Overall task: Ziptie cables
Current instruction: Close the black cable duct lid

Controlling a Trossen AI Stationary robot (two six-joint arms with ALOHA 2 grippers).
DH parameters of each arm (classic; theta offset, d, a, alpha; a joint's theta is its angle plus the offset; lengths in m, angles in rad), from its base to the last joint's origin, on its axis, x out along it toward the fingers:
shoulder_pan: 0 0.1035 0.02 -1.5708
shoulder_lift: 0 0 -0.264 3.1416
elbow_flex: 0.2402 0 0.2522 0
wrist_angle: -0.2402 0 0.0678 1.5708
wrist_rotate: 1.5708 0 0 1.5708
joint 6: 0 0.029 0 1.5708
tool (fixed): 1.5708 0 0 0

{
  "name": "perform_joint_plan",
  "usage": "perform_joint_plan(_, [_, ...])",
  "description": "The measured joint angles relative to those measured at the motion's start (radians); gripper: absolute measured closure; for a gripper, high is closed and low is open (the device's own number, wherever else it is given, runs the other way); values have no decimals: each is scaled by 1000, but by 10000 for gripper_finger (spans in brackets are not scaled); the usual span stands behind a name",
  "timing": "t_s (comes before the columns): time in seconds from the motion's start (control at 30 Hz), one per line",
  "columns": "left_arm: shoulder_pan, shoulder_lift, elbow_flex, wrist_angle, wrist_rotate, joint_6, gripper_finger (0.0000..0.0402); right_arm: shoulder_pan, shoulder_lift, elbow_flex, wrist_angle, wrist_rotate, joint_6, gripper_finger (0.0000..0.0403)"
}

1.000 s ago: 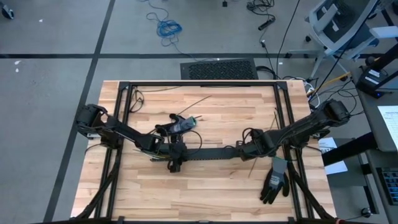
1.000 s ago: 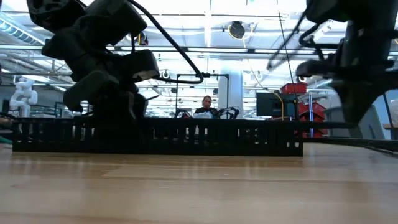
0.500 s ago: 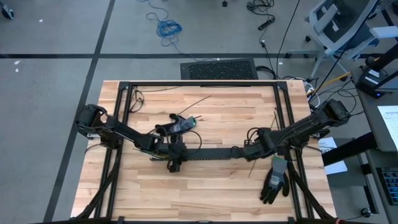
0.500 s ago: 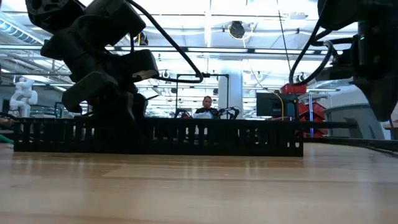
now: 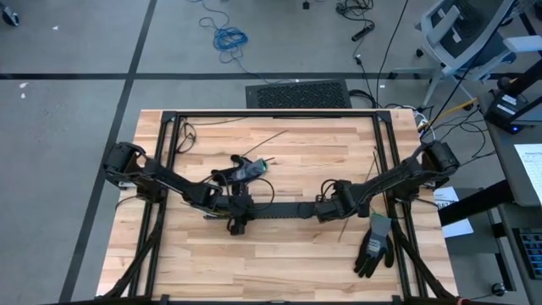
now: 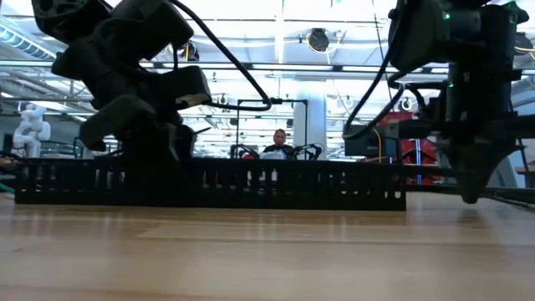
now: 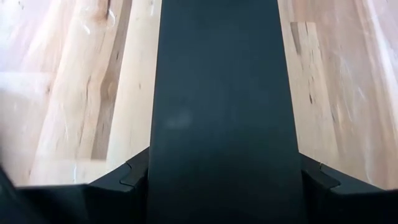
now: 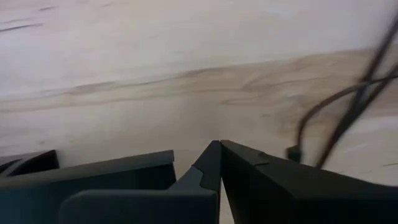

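High view:
- Wooden counter (image 5: 279, 271) inside a black frame (image 5: 271, 113).
- A black slotted duct (image 5: 284, 209) lies lengthwise across the middle.
- The left gripper (image 5: 239, 213) sits on the duct's left end, with its arm coming in from the left edge.
- The right gripper (image 5: 327, 210) is at the duct's right end, with its arm slanting in from the right.
- A black glove (image 5: 373, 246) lies on the counter near the right gripper, toward the front.
- Another glove (image 5: 244, 172) lies just behind the left gripper.
- The cables cannot be picked out for sure. Only a yellowish strand (image 5: 229, 221) shows beside the left gripper at the duct's end.

Low view:
- The duct (image 6: 276, 186) runs most of the way across.
- The left gripper (image 6: 146, 138) is down on its left part.
- The right gripper (image 6: 470, 192) hangs past the duct's right end, tip close to the counter (image 6: 267, 259). Whether it touches is unclear.
- A person (image 6: 278, 144) sits far back in the room.

Left wrist view:
- The duct (image 7: 221, 81) fills the middle as a broad dark band.
- The left gripper (image 7: 221, 177) straddles it. The fingers (image 7: 134, 175) press in from both sides, grasping the duct.

Right wrist view:
- The right gripper (image 8: 219, 149) is clenched, tips meeting with nothing seen between them, over bare wood.
- Thin dark wires (image 8: 348, 109) lie off to one side.
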Motion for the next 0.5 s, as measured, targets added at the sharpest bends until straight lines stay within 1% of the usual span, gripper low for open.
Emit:
perform_joint_plan(0.1, [-1,0,-2,-18,1,0,164,0,6,20,5,14,2,402])
perform_joint_plan(0.27, [-1,0,-2,-19,0,-3,164,-3,-6,82,-73,50,-7,402])
perform_joint_plan(0.37, [0,0,-2,-19,0,-2,164,-3,-11,110,-105,51,-22,402])
perform_joint_plan(0.5, [-1,5,-2,-13,-4,0,164,-4,-13,108,-107,53,-29,402])
